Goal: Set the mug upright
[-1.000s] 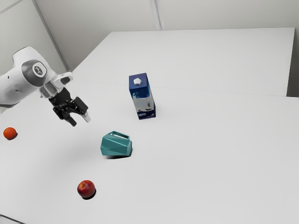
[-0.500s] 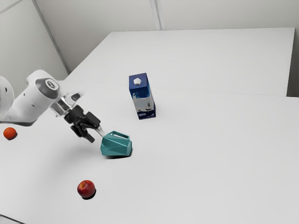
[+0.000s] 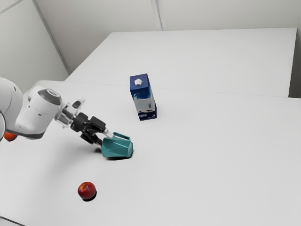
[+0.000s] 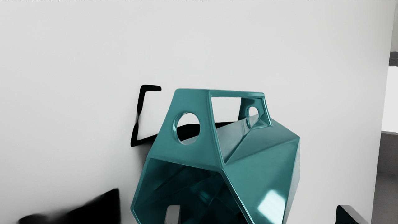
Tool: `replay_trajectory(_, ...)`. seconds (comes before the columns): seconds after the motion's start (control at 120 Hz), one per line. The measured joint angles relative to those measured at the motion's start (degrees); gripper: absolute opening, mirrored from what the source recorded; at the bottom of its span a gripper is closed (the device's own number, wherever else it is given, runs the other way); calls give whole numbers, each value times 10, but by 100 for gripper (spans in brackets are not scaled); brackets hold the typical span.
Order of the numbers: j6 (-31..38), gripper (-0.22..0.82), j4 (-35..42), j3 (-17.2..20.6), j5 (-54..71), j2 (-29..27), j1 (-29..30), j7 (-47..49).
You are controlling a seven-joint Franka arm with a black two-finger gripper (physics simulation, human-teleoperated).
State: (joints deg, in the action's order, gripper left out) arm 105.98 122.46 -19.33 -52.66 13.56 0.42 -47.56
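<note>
And the gripper (image 3: 103,138) has come down and in twd the mug (image 3: 117,147) since a sec ago; mug hasn't budged, carton (image 3: 143,98) & apple (image 3: 86,190) same spots, arm now partly over the orange (image 3: 10,136). Mug's on its side on the table (image 3: 211,165), betw. carton & apple, handle (image 4: 192,102) up, mouth facing the gripper, so not upright. Fingers well apart, not clamped: one (image 4: 173,214) at the open mouth, prob. just inside, the other (image 4: 345,216) outside, w/ one side wall betw. them. Makes sense: a wall's thin enough to pinch, whole body's prob. too wide. Contact? Can't tell. Looks like lining up a grasp; next, I'd guess, close on that wall, then lift & tip mouth-up. Risk: slick slanted faces could twist in the pinch.
</note>
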Motion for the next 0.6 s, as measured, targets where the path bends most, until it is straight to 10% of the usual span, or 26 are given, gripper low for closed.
replay_trajectory(0.6,7,-7,26,0,-45,-12,-9,-42)
